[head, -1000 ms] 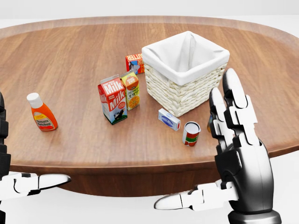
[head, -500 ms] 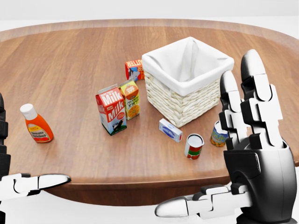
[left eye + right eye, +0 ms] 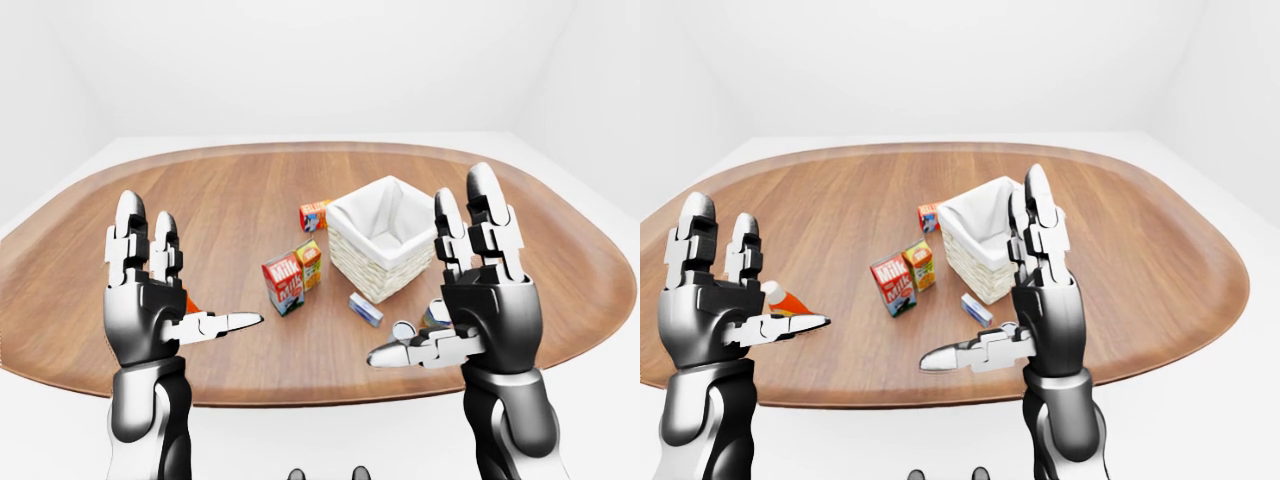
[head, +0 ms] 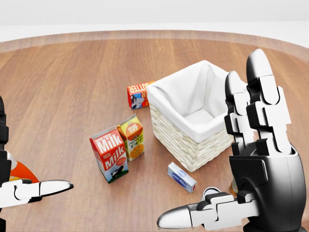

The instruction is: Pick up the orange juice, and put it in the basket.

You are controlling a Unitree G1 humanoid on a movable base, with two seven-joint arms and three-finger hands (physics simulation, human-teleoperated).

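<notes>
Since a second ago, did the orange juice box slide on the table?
No. The orange juice sits beside the milk carton, left of the basket, as before. Everything in the head view shifted down and grew together, so the camera moved closer.

Orange juice point(image 4: 132, 137) upright (touching milk); wicker basket point(image 4: 178, 140) just right, apart.

Bright, even, diffuse light, seemingly from above. Only faint, soft shadows under the cartons and basket point(image 4: 193, 140) on the table point(image 4: 67, 87). Mild sheen across the wood, sharper white highlights on the glossy right hand point(image 4: 256, 159) and left hand point(image 3: 150, 300). Crisp throughout, no blur or noise. Clear wide-angle stretching in both eye views. Walls washed near white.
</notes>
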